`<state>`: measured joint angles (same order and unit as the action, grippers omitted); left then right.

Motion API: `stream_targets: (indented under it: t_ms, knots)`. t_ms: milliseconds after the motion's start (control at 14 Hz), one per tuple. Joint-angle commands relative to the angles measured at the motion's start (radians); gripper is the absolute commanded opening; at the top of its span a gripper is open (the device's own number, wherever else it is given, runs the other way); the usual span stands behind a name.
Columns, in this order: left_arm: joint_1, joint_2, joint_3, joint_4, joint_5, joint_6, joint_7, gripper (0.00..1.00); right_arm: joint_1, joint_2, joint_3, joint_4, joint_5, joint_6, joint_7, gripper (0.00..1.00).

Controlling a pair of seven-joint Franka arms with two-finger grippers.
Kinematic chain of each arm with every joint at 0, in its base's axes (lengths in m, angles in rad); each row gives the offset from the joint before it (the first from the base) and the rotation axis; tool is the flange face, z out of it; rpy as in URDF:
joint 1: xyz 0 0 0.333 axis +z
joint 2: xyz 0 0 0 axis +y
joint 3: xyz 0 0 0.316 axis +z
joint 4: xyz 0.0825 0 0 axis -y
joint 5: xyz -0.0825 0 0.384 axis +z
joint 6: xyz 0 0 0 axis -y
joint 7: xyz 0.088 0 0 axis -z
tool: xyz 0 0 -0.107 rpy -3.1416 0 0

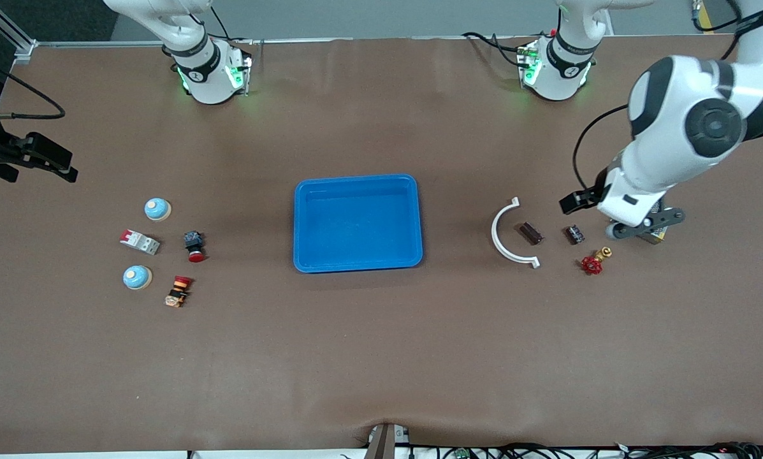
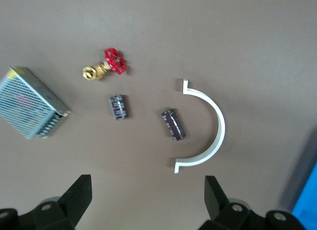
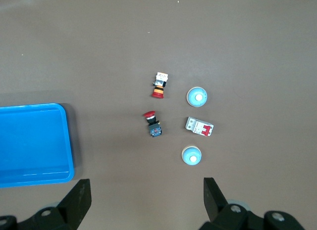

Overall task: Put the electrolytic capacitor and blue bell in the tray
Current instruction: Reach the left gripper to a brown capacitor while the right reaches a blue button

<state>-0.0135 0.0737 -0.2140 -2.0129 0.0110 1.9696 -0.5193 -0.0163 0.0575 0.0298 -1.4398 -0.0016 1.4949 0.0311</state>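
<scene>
Hovering wide open, nothing gripped by either gripper.
Left gripper (image 2: 146, 200) is moving over table by capacitors (image 1: 531, 233); right gripper (image 3: 146, 200) is seen over bells (image 1: 157, 208), tray (image 1: 357, 261) between.

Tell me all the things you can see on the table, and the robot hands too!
tray: one, bright blue, middle of the table, nothing in it.
bells: two, light blue, toward the right arm's end; second one nearer the front camera.
breaker switch: one, white and red, between the bells.
push buttons: two, red-capped, beside the bells; second.
capacitors: two, dark brown, toward the left arm's end; second.
curved clip: one, white, beside the capacitors.
valve: one, brass with red wheel.
metal box: one, silver mesh, under the left arm.
left hand: open, above the capacitors.
right hand: open, high above the bells.
</scene>
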Motion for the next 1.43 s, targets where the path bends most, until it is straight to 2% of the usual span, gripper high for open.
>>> stream_targets:
  t_ms: [0,214,429,571,1000,1214,1357]
  knots:
    - [0.004,-0.002,-0.008,-0.134,-0.020,0.167,-0.083,1.00,-0.014,-0.005,0.007,-0.074,-0.011,0.024,0.001,1.00]
    - [0.012,0.053,-0.008,-0.216,-0.020,0.316,-0.146,1.00,-0.042,-0.005,0.004,-0.271,-0.009,0.180,0.001,1.00]
    - [0.004,0.118,-0.008,-0.239,-0.020,0.399,-0.253,0.88,-0.097,0.031,0.004,-0.466,-0.015,0.414,-0.006,1.00]
    - [0.000,0.162,-0.010,-0.240,-0.019,0.429,-0.283,0.83,-0.132,0.114,0.004,-0.487,-0.015,0.470,-0.008,1.00]
    - [-0.017,0.288,-0.008,-0.239,-0.019,0.581,-0.398,0.83,-0.186,0.343,0.004,-0.501,-0.017,0.701,-0.016,1.00]
    - [-0.019,0.311,-0.008,-0.240,-0.019,0.584,-0.400,0.82,-0.197,0.422,0.004,-0.499,-0.017,0.803,-0.031,1.00]
    - [-0.017,0.317,-0.008,-0.242,-0.019,0.584,-0.400,0.76,-0.214,0.473,0.005,-0.499,-0.017,0.869,-0.051,1.00]
